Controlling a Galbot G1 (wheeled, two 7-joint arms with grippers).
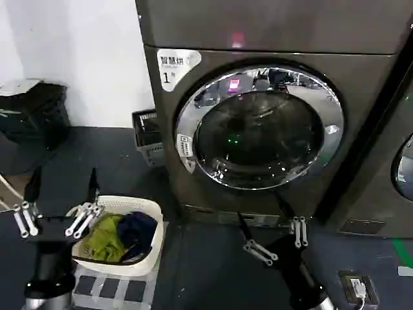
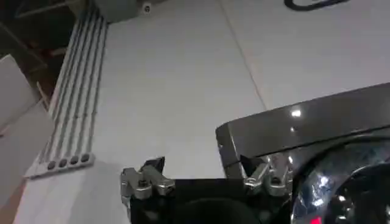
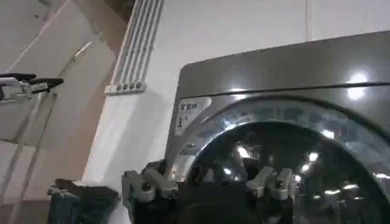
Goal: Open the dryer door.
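Nearest you, the right hand point(image 1: 270, 223) hangs low in front of the machine with its fingers spread wide and nothing between them; it is below the dryer door point(image 1: 259, 127) and not touching it. The left hand point(image 1: 62, 194) is off to the left, over the laundry basket point(image 1: 149, 248), also spread open and empty.

You have not started the opening itself. The dryer door sits flush in the front of the dryer point(image 1: 271, 39), its chrome ring closed all round under the sticker marked 1 point(image 1: 175, 67). What is left: bring the right hand up to the ring's edge, get a hold, and swing the door out.

Mind the surroundings. The basket of green and blue clothes sits on a low stand just left of the machine, and a dark crate point(image 1: 147, 137) leans by the wall behind it. The neighbouring machine point(image 1: 393, 161) stands close on the right, so judge the swing side carefully.
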